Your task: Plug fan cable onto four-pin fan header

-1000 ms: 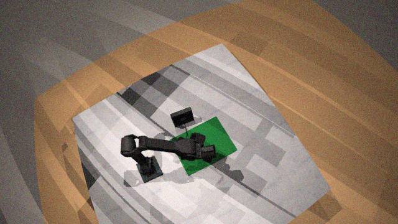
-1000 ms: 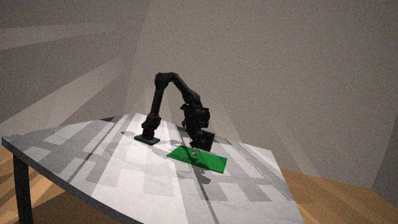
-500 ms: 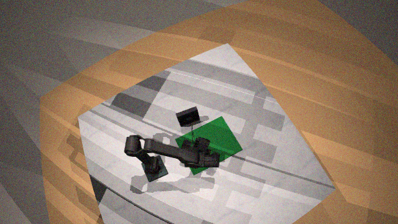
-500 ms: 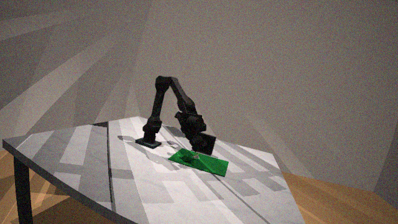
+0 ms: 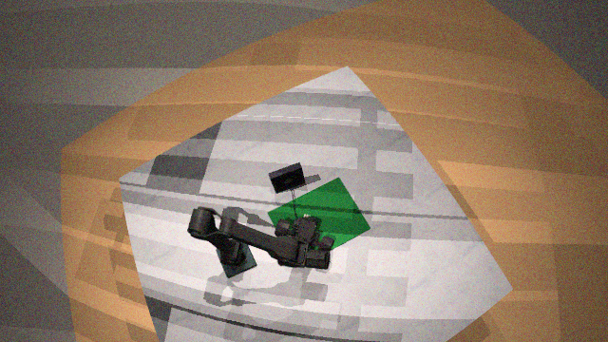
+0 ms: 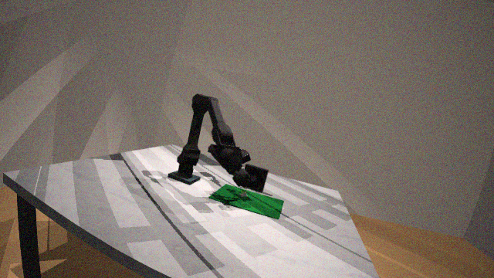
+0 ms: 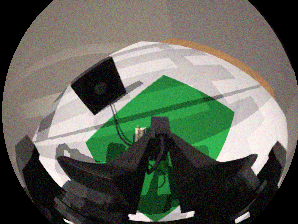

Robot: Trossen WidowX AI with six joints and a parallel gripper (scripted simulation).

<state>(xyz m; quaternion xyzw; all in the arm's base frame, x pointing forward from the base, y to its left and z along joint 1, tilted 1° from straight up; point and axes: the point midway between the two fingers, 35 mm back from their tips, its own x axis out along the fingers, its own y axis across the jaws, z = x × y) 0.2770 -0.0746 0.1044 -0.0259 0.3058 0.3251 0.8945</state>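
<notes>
Marbled counter [image 5: 446,275] [image 6: 255,243] [image 7: 260,135] carries board [image 5: 351,214] [image 6: 266,206] [image 7: 200,110]. Pincer [image 7: 160,136] over board, narrow on plug [image 7: 159,125], likely for lining up with header [image 7: 139,133] beside it. Fan [image 5: 288,179] [image 6: 260,175] [image 7: 100,86] off board's edge, cable [image 5: 294,201] [image 7: 118,127] reaching in.

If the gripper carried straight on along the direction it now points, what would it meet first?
Probably the green board, with the plug in the gripper touching first, though the gap is hard to judge.

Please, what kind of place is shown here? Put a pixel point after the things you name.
Probably a robot test bench: a small black arm [image 5: 266,239] [image 6: 196,127], a green circuit board [image 5: 339,204] [image 6: 266,206] [image 7: 165,95], and a black fan [image 5: 287,179] [image 6: 262,178] [image 7: 100,86] with its cable share a marble-look table [image 5: 442,266] [image 6: 309,247].
</notes>
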